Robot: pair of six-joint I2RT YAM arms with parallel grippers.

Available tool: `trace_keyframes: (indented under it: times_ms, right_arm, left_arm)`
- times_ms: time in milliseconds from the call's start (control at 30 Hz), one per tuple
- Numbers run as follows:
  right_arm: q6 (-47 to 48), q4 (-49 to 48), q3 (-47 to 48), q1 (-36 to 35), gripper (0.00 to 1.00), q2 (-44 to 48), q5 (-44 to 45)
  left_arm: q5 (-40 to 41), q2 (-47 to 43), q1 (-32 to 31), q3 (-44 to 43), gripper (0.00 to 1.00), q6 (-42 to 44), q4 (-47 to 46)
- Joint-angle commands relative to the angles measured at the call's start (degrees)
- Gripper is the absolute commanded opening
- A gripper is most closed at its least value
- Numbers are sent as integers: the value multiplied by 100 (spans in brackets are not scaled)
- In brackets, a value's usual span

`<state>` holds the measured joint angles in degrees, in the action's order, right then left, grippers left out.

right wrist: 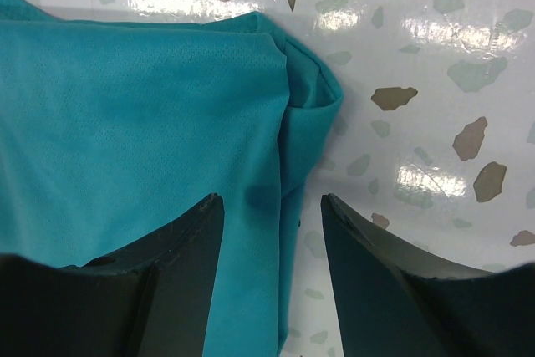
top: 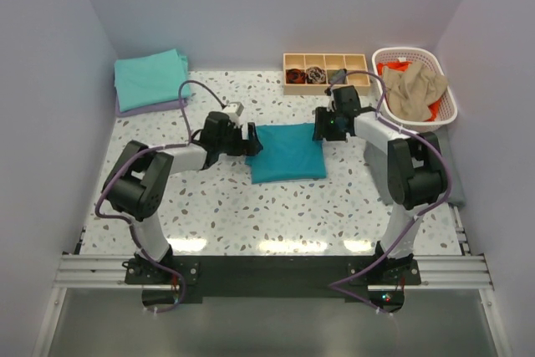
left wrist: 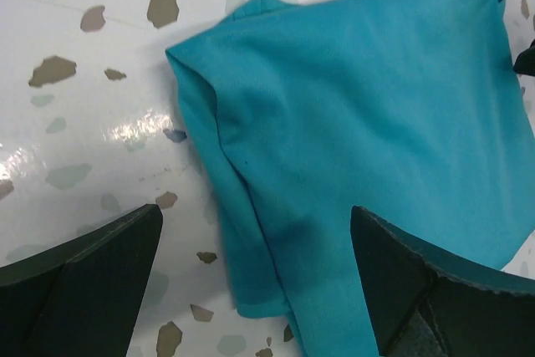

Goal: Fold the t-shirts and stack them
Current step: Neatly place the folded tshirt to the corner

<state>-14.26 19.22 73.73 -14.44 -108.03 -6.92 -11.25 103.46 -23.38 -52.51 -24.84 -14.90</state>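
Note:
A deep teal t-shirt (top: 288, 151) lies folded on the speckled table between my two arms. My left gripper (top: 253, 141) is open over its far left corner; in the left wrist view (left wrist: 255, 232) the jaws straddle the shirt's (left wrist: 359, 114) left edge. My right gripper (top: 323, 130) is open over its far right corner; in the right wrist view (right wrist: 272, 215) the jaws straddle the shirt's (right wrist: 142, 131) right edge. A folded aqua-green shirt (top: 150, 78) lies on a lavender one (top: 138, 109) at the back left. Tan (top: 414, 89) and orange (top: 399, 65) shirts lie in the basket.
A white lattice basket (top: 451, 102) stands at the back right. A small wooden tray (top: 326, 60) with four compartments stands at the back, left of the basket. Walls close in the table on three sides.

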Motion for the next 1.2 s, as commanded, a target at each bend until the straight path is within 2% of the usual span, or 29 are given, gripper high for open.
trace_keyframes:
  times_ms: [0, 233, 400, 633, 733, 900, 967, 1000, 1033, 1133, 1167]
  right_arm:
    - [-156, -173, -96, 37, 55, 194, -257]
    - [-252, -156, -140, 64, 55, 45, -310]
    - [-279, -94, -131, 73, 55, -78, -354]
    - [-376, -182, -228, 64, 55, -219, -758]
    - [-384, -217, -263, 72, 55, -236, -943]
    - [-341, -200, -395, 73, 54, -8, -969]
    - [-305, -147, -412, 64, 54, 106, -969]
    - [-279, -95, -413, 64, 54, 150, -969]
    - [-270, -59, -430, 72, 53, 281, -821]
    - [-226, -6, -535, 73, 55, 536, -471]
    - [-209, 20, -562, 73, 55, 702, -407]
  left_arm:
    - [-343, -168, 17, 259, 100, -179, -593]
    - [-572, -159, -149, 408, 100, -241, -638]
    - [-756, -159, -501, 557, 100, -381, -628]
    - [-1055, -1, -730, 971, 99, -908, -1348]
    - [-1029, -89, -730, 1085, 93, -979, -1524]
    - [-600, -282, -721, 962, 70, -795, -1157]
    - [-467, -335, -712, 857, 57, -602, -893]
    - [-318, -344, -712, 822, 57, -549, -805]
    - [-247, -370, -712, 734, 57, -444, -622]
    - [8, -432, -703, 637, 78, -311, -314]
    - [69, -475, -703, 637, 90, -320, -260]
